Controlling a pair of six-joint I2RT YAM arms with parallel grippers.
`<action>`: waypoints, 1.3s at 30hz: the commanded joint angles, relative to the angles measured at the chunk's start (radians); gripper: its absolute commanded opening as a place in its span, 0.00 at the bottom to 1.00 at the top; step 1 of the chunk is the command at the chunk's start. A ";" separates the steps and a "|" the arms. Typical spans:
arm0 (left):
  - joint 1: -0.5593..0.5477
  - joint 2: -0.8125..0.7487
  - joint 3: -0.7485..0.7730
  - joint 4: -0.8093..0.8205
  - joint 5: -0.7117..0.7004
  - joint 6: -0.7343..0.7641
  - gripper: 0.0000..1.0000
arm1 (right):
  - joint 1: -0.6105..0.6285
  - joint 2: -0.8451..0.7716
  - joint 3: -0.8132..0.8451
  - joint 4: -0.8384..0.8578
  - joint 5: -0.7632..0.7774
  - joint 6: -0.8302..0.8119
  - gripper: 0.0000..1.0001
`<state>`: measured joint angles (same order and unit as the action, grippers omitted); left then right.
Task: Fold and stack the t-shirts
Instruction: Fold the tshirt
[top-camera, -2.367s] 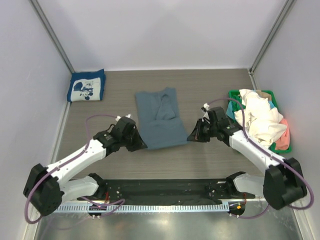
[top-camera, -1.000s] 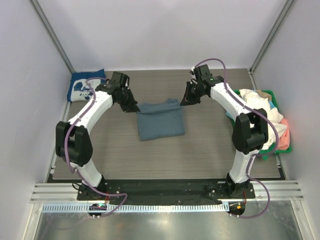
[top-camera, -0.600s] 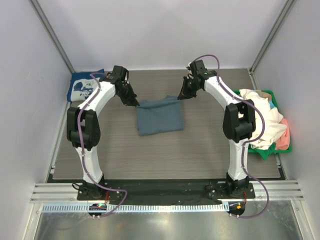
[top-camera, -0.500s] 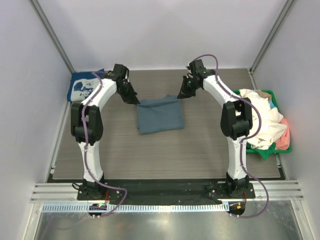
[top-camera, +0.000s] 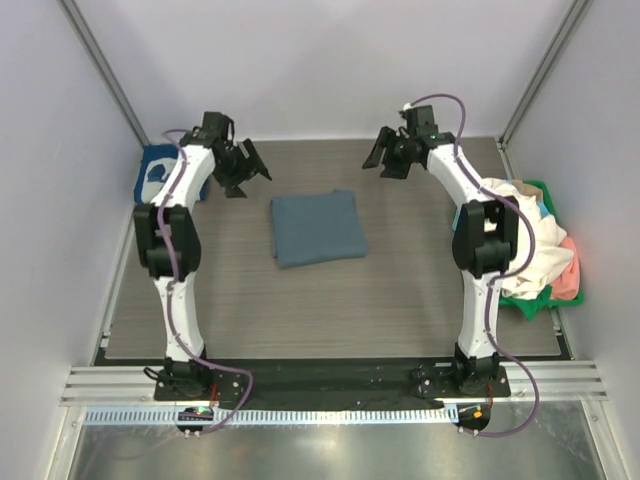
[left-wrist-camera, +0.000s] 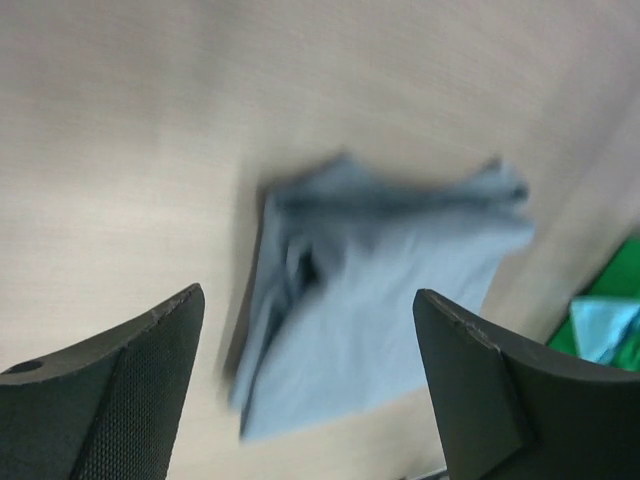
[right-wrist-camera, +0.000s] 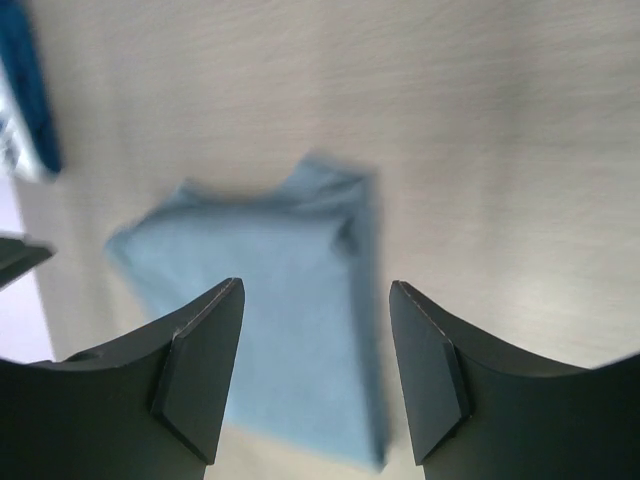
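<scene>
A slate-blue t-shirt (top-camera: 318, 227) lies folded in a rough square on the middle of the table. Both wrist views show it blurred, below the fingers (left-wrist-camera: 370, 300) (right-wrist-camera: 290, 300). My left gripper (top-camera: 247, 177) hangs open above the table to the far left of it, with nothing between its fingers (left-wrist-camera: 120, 390). My right gripper (top-camera: 383, 160) is open too, off the shirt's far right corner and apart from it. A folded navy t-shirt with a white print (top-camera: 155, 172) lies at the far left, partly hidden by the left arm.
A green basket (top-camera: 535, 300) at the right edge holds a heap of white, cream, pink and teal shirts (top-camera: 520, 235). Walls close in the table at the back and on both sides. Both arms reach far out from their bases.
Both grippers have opened and let go of the blue shirt's far edge, then drawn up and outward toward the back. The shirt has settled flat in its fold.
</scene>
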<state>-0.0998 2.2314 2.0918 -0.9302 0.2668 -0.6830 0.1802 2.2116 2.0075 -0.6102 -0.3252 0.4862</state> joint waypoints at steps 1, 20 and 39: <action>-0.014 -0.211 -0.257 0.238 0.052 0.046 0.86 | 0.132 -0.217 -0.198 0.191 -0.064 -0.011 0.66; -0.103 -0.162 -0.434 0.599 0.302 0.027 0.69 | 0.145 0.051 -0.374 0.529 -0.413 0.038 0.65; -0.078 -0.085 -0.138 0.320 0.154 0.145 0.72 | 0.127 0.077 -0.435 0.572 -0.460 0.075 0.65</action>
<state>-0.1848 2.2623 1.8893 -0.5354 0.4580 -0.5919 0.3019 2.2822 1.5543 0.0280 -0.7971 0.5495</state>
